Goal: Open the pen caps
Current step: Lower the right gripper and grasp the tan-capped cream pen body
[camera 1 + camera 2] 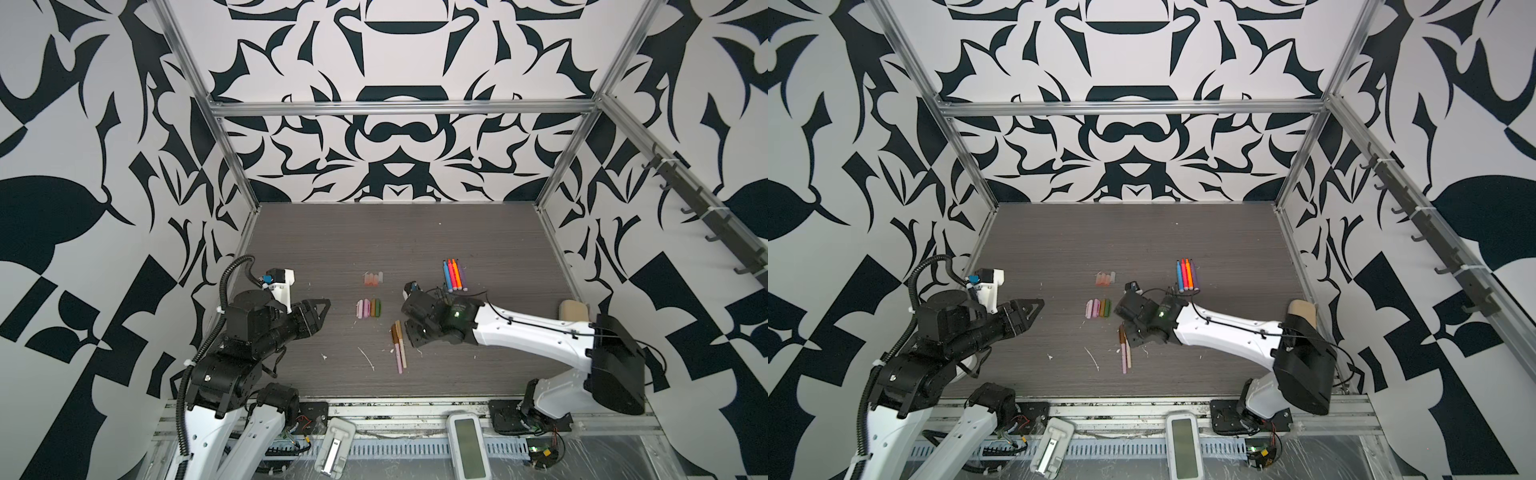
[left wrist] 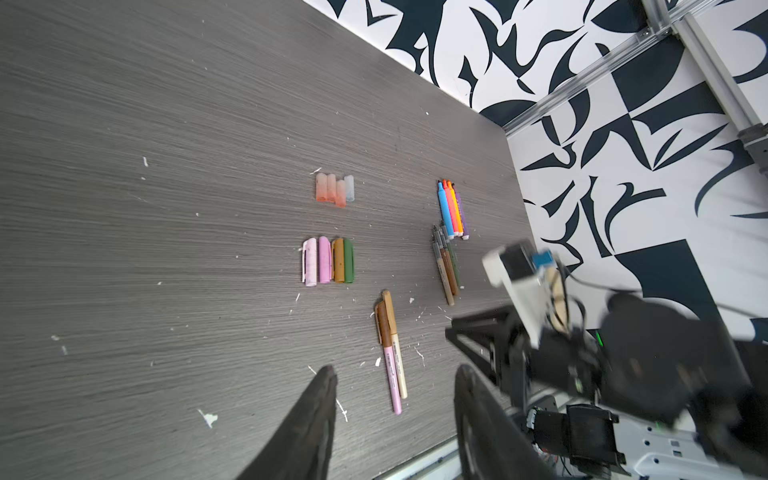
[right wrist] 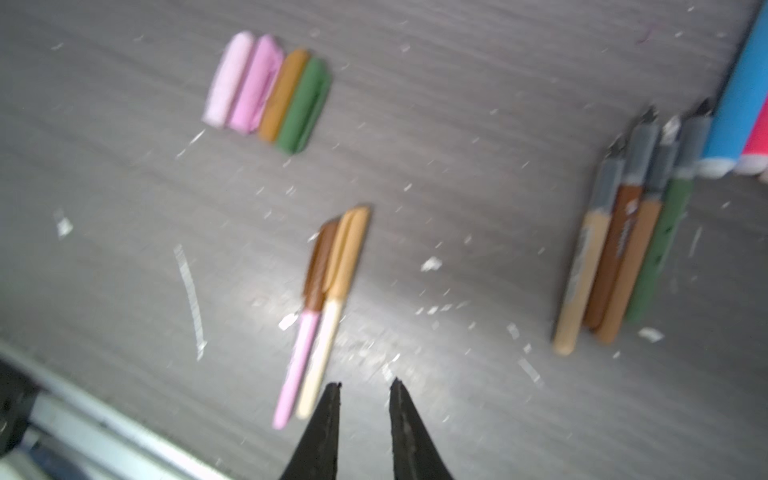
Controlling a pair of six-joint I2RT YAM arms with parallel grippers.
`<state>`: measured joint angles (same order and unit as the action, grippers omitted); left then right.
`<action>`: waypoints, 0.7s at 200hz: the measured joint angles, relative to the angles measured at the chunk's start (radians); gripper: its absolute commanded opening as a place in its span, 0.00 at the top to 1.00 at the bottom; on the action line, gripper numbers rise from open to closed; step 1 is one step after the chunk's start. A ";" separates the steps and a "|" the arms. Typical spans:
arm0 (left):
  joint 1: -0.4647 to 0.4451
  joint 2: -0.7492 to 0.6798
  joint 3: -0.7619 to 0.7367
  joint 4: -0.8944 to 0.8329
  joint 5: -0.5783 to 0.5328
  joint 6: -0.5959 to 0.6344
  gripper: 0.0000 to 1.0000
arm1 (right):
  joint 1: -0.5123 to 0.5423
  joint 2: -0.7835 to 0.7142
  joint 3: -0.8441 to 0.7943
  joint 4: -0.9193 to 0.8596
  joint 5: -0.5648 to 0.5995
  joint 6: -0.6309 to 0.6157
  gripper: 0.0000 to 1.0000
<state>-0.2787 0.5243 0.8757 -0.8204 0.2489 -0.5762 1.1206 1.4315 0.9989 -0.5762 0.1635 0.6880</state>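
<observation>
Two pens touching, capped: brown cap, tan cap.

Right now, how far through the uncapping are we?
Done: the bright pens lie bare, with four clear caps lined up apart from them. The slim pens show their tips, and four coloured caps sit in a row.
In hand: nothing. The right gripper is slightly open near the two capped pens. The left gripper is open and empty.
Left: those two.
</observation>
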 measured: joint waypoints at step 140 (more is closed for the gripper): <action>0.000 0.274 -0.111 0.320 -0.002 -0.060 0.49 | 0.254 0.051 -0.110 0.091 0.061 0.281 0.76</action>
<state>-0.2787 0.7982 0.7643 -0.5007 0.2466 -0.6357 1.3750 1.4826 0.8886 -0.4850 0.2245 0.9691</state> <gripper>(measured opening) 0.501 0.242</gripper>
